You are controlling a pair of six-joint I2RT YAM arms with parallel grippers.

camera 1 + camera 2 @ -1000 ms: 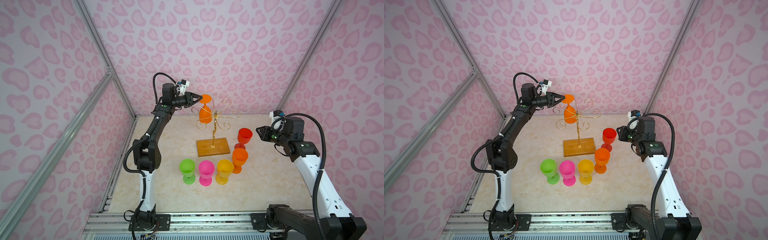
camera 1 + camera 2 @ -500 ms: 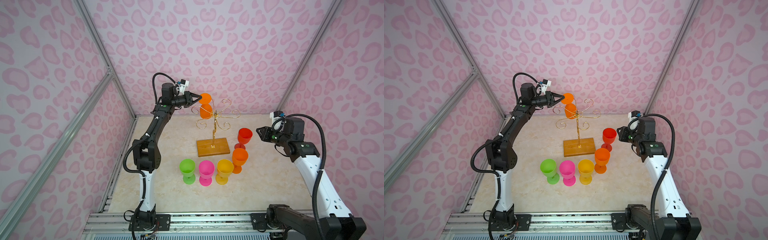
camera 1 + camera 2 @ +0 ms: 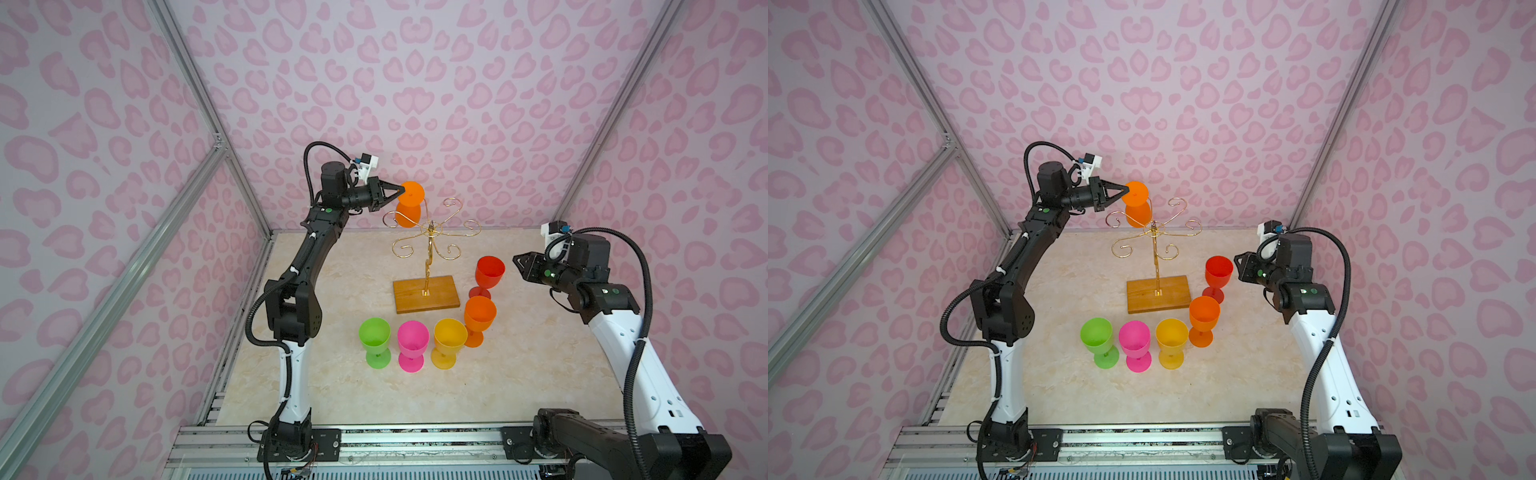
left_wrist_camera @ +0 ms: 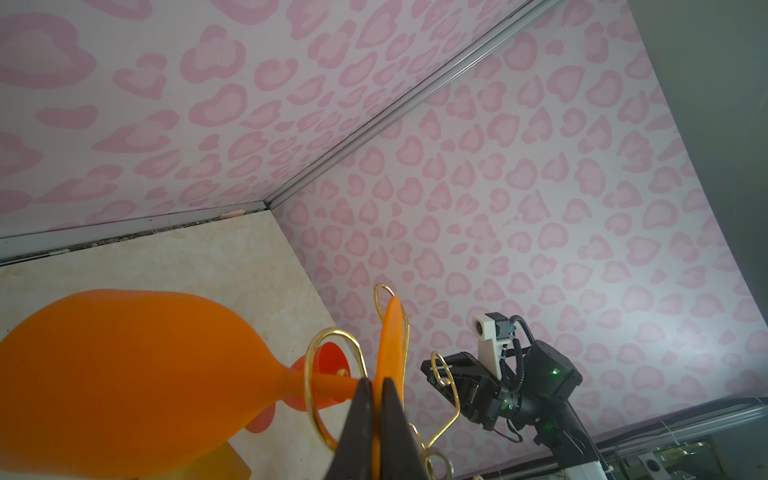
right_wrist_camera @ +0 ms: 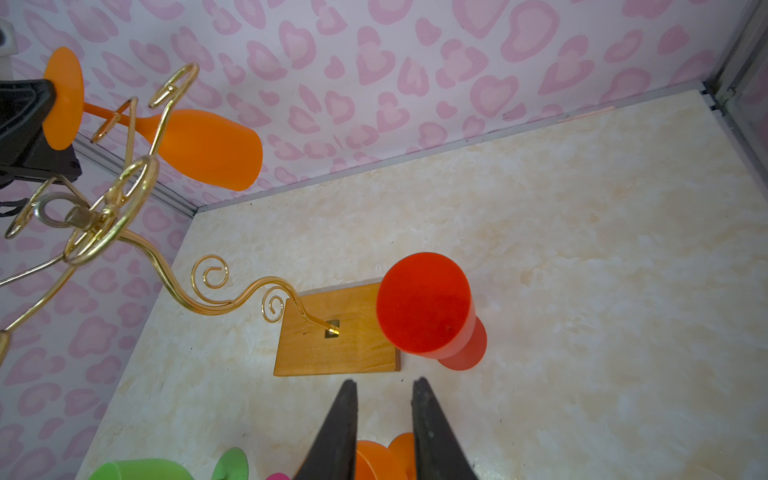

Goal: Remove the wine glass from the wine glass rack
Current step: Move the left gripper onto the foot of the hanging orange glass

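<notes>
Left jaws have closed since a second ago, from a small gap to fully pinched on the foot rim of the wine glass; the left wrist view shows both tips flat against the orange disc. Glass has also shifted slightly at the rack's top. It hangs bowl-down at the rear left of the wine glass rack, and the right wrist view shows its stem threaded through one gold curl, so it isn't off yet. Grip looks made, so my guess is the next step is sliding the stem out of the curl's open end without dragging the rack. Right jaws sit right of the rack, partly open, holding nothing, tips just short of the red glass. Five glasses stand upright on the desk: red and orange glass just right of the rack's wooden base, then yellow glass, pink glass and green glass in a row in front of it. All bowls look empty. Other rack curls hold nothing.
</notes>
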